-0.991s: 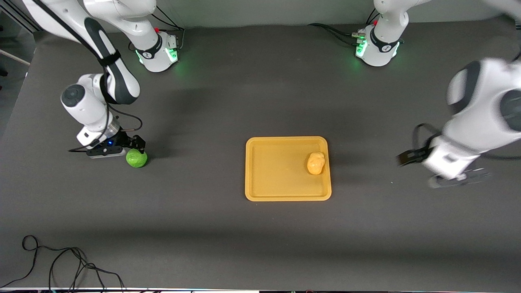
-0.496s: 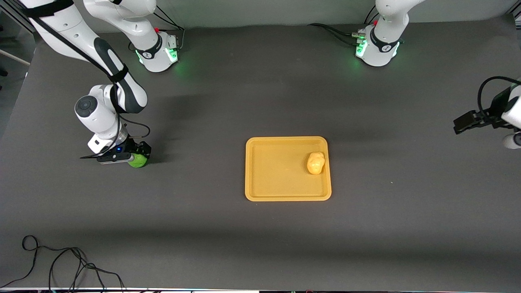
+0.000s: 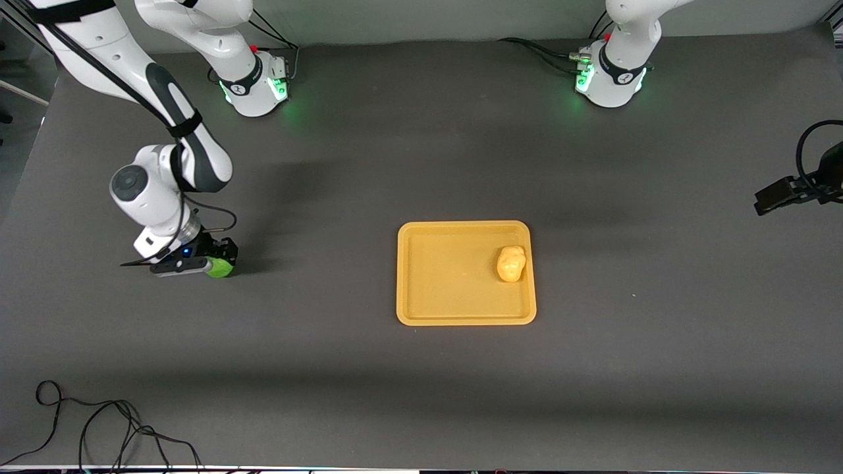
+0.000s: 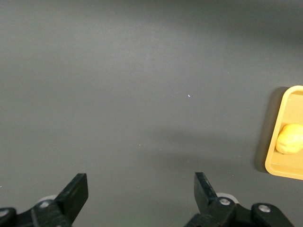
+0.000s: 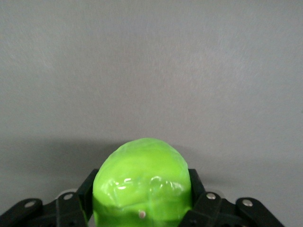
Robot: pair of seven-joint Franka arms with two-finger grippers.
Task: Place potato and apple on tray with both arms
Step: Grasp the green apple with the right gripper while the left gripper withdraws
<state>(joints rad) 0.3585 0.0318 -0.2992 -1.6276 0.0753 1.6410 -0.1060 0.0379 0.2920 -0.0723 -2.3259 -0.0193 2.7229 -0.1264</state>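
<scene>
The green apple (image 3: 223, 268) is held just above the table toward the right arm's end, mostly hidden under my right gripper (image 3: 219, 261). In the right wrist view the apple (image 5: 142, 175) fills the gap between the fingers, and both fingers (image 5: 88, 187) press on its sides. The yellow-tan potato (image 3: 511, 263) lies in the orange-yellow tray (image 3: 461, 226) at the table's middle, near the rim toward the left arm's end. My left gripper (image 3: 787, 195) hangs open and empty over the left arm's end of the table. The left wrist view shows its gap (image 4: 139, 184), the potato (image 4: 289, 138) and the tray (image 4: 282, 166).
A loose black cable (image 3: 99, 421) lies at the table's front edge toward the right arm's end. Both arm bases with green lights stand along the top edge. Dark table surface surrounds the tray.
My right gripper has come down from beside the apple to around it and now grips its sides. My left arm has pulled away from the tray toward its end of the table.
</scene>
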